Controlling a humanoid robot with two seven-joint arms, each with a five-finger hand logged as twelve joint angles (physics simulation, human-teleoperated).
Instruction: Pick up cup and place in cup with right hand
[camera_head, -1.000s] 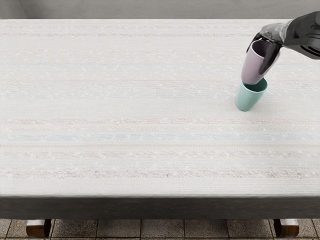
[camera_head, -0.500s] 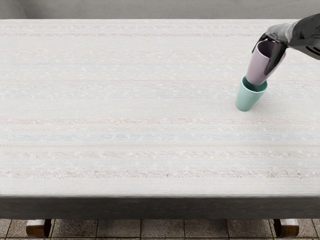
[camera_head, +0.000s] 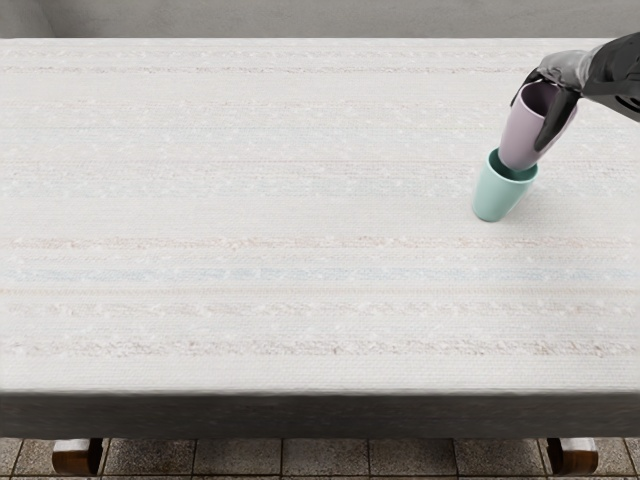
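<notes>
At the upper right in the head view, my right hand (camera_head: 548, 100) is shut on a pink cup (camera_head: 521, 135), its dark fingers reaching down around the rim. Below it the teal cup (camera_head: 497, 194) stands on the table, leaning slightly. The pink cup's bottom is at the teal cup's mouth and covers part of the opening; how far inside it sits, I cannot tell. My left hand is out of the picture.
A pale striped cloth covers the table (camera_head: 260, 210), whose dark front edge (camera_head: 320, 415) runs across the lower picture. A grey wall (camera_head: 300, 18) is behind it.
My right hand and the pink cup have shifted a little to the right, then slightly down. The teal cup's rim has moved slightly up and right.
</notes>
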